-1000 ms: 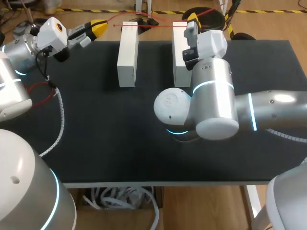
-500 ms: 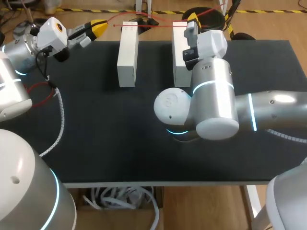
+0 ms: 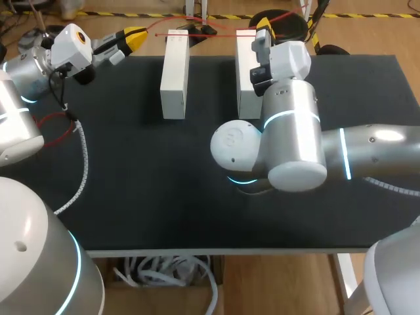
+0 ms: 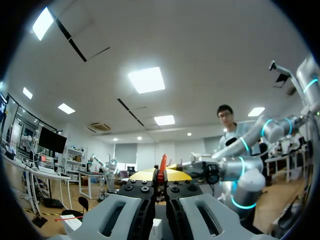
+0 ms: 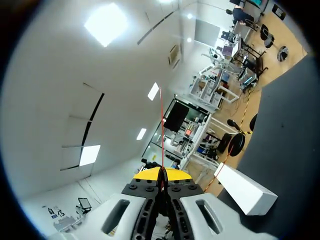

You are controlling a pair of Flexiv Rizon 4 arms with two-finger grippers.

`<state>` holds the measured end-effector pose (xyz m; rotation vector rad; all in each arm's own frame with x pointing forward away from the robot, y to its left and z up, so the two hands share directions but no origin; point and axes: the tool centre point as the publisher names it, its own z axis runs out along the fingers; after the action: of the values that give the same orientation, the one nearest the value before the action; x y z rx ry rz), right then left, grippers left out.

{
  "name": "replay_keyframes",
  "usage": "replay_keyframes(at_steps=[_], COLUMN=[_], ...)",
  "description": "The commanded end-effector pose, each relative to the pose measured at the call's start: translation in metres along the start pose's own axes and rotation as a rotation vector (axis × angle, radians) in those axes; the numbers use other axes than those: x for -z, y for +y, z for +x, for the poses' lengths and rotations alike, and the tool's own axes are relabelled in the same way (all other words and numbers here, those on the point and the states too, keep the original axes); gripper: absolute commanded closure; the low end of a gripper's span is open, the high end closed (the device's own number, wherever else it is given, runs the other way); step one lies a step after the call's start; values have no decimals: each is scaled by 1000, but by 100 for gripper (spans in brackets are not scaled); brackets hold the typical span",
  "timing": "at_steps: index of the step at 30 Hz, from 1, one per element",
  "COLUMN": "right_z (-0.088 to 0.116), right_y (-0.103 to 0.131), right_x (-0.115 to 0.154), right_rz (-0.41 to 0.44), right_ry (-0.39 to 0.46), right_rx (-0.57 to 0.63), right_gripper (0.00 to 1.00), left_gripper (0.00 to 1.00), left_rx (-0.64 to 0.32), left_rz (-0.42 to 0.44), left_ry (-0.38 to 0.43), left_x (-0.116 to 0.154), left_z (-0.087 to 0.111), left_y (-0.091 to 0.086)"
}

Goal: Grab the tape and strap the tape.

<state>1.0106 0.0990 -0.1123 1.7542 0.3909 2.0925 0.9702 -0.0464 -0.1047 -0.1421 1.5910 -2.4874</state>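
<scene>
Nothing has moved: left gripper (image 3: 136, 37) and right gripper (image 3: 263, 25) each pinch the tape (image 5: 161, 130), slack between them above two blocks (image 3: 174, 73) (image 3: 244, 72).

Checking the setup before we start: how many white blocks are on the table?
2. The left block lies near the table's far edge; the right block lies parallel beside it, partly hidden by the right arm. That arm could hide more.

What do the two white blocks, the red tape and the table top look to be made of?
White blocks, left and right: matte, sharp-edged, probably foam or painted board; unclear which. Red tape: thin flexible strand, curved and slack, likely plastic or fabric. Table top: dull black, no glare, perhaps a rubber or fabric mat.
</scene>
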Motion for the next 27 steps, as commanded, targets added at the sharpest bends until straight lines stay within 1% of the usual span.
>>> replay_keyframes(at_steps=[1,3,10,14,17,18,19,21,22,27], right_z=[2,2,2,2,2,2,2,2,2,2], right_y=[3,3,3,3,3,3,3,3,3,3], right_x=[0,0,0,0,0,0,0,0,0,0], right_rz=[6,6,6,6,6,6,6,6,6,6], right_ry=[-6,-6,-6,-6,-6,-6,-6,-6,-6,-6], right_rx=[1,1,1,1,1,1,1,1,1,1], right_gripper=[100,100,100,100,100,100,100,100,100,100], left_gripper=[100,100,100,100,100,100,100,100,100,100], left_rx=[-1,1,12,2,-13,-15,-20,-32,-40,-73], left_rz=[2,-15,-256,-341,-421,-463,-481,-544,-560,-697], left_ry=[2,7,44,63,73,71,67,63,48,18], left_x=[0,3,11,12,9,8,8,7,7,7], left_z=[-1,-1,-7,-9,-9,-9,-10,-9,-9,-8], left_y=[1,0,-5,-7,-8,-9,-9,-9,-9,-3])
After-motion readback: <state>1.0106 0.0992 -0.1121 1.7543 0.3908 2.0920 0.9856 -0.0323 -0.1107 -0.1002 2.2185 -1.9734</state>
